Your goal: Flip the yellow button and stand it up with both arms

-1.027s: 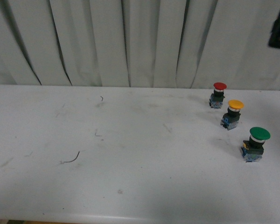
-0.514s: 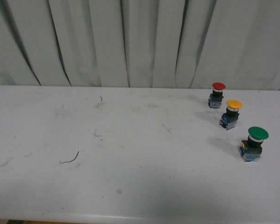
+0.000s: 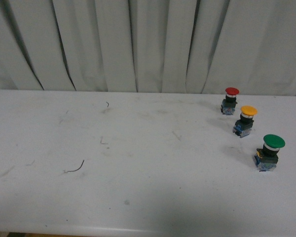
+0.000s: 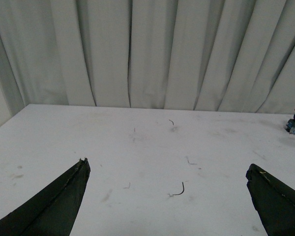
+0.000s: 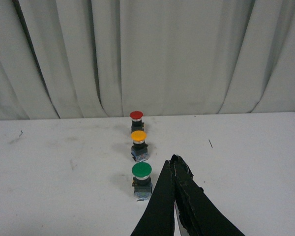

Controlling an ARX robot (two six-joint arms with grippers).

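Observation:
The yellow button [image 3: 246, 121] stands upright on its black-and-blue base at the table's right side, cap up, between the red and green buttons. It also shows in the right wrist view [image 5: 139, 144]. My right gripper [image 5: 174, 160] is shut and empty, hanging above the table beside the green button and short of the yellow one. My left gripper [image 4: 167, 169] is open and empty over the table's left part; no yellow button shows in its view. Neither arm shows in the front view.
A red-capped button [image 3: 230, 100] stands behind the yellow one and a larger green-capped button [image 3: 269, 152] in front of it, all in a row. A thin dark wire scrap [image 3: 76, 168] lies at the left. Grey curtains [image 3: 138, 44] hang behind the white table [image 3: 138, 197].
A black arm part at the front view's top right a second ago has left the view. The three buttons have not moved.

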